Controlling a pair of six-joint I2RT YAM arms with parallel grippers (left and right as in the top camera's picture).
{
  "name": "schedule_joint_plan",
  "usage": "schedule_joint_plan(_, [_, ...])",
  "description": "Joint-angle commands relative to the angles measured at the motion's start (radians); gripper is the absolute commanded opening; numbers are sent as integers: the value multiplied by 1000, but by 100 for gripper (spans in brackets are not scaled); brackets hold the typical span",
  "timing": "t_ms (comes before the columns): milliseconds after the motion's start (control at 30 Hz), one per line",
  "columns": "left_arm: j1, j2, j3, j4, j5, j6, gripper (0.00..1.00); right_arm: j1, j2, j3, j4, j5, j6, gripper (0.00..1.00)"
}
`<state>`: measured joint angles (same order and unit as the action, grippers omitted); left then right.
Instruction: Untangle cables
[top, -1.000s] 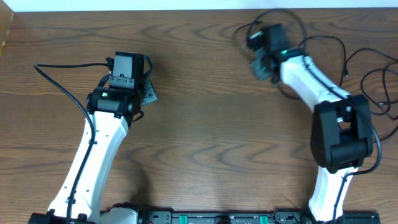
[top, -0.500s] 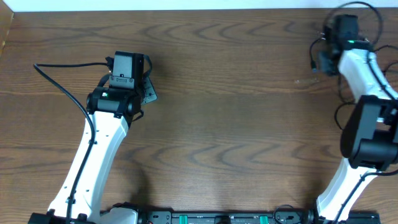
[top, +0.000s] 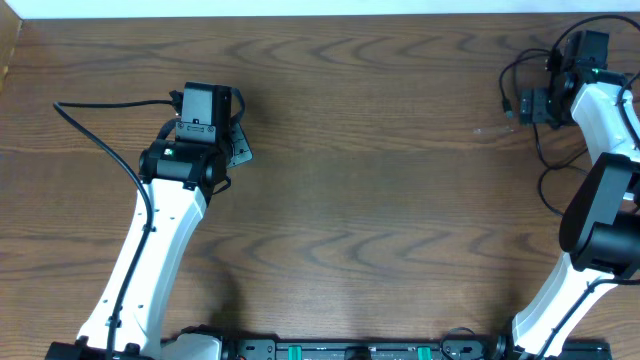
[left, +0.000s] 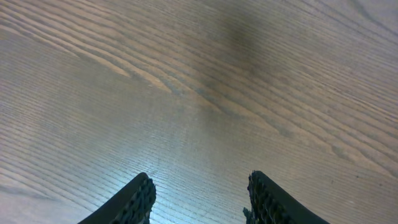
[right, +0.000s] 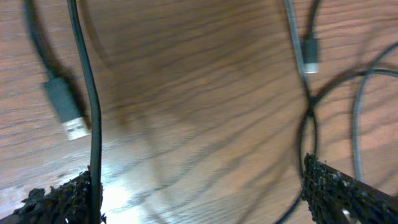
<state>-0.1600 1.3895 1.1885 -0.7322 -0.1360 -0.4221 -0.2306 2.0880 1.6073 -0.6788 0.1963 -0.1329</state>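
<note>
Toward the far right corner of the tabletop (top: 380, 200), the cables (top: 520, 78) are being left in a loose tangle of thin loops, with some strands running off the right edge of the overhead view. Over that tangle the right claw (right: 198, 171) is being held with its jaws wide apart and nothing clamped between them. One black cord (right: 92, 93) is being carried just beside one finger in the wrist view, though whether it is touching cannot be told. A flat USB plug (right: 62, 107) is being shown lying near that cord. On the other side a small plug (right: 310, 59) is being shown just beside a pale cord (right: 291, 25), with black loops (right: 309, 124) crossing one another below it. Well apart from all this, over bare wood toward the left edge, the left claw (left: 200, 179) is being held with its jaws partly apart and empty. The cords are being judged as light, limp and rather slick. When one is lifted, its neighbours are likely being dragged along wherever strands cross, and a plug end could be caught in a loop. A hold is best being taken just behind a plug, where the moulded body is stiffer and thicker than the cord, or on a free stretch clear of the crossings. A gentle pull is being called for, since thin cords can be kinked at the plug. No brand, label or writing is being shown clearly enough to be read.
</note>
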Motion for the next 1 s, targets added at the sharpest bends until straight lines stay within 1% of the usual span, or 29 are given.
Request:
schedule_joint_plan(0, [2, -9, 6, -1, -2, -2, 49, 3, 8, 14, -10, -142, 24, 99])
schedule_joint_plan(167, [2, -9, 6, -1, -2, -2, 49, 6, 8, 14, -9, -291, 24, 99])
schedule_joint_plan(300, [2, -9, 6, -8, -2, -2, 49, 16, 8, 14, -4, -293, 27, 99])
schedule_joint_plan(467, [2, -9, 6, -11, -2, -2, 50, 29, 8, 14, -12, -310, 76, 99])
schedule_joint_plan(567, [2, -9, 6, -11, -2, -2, 49, 37, 8, 14, -29, -422, 63, 99])
schedule_joint_plan(600, [2, -9, 6, -11, -2, -2, 49, 44, 8, 14, -40, -499, 42, 99])
schedule_joint_plan(667, [2, -9, 6, -11, -2, -2, 49, 55, 8, 14, -49, -566, 16, 99])
schedule_joint_plan(833, [2, -9, 6, -17, -2, -2, 49, 96, 8, 14, -48, -533, 12, 99])
schedule_joint_plan(967, [2, -9, 6, -20, -2, -2, 50, 129, 8, 14, -28, -365, 13, 99])
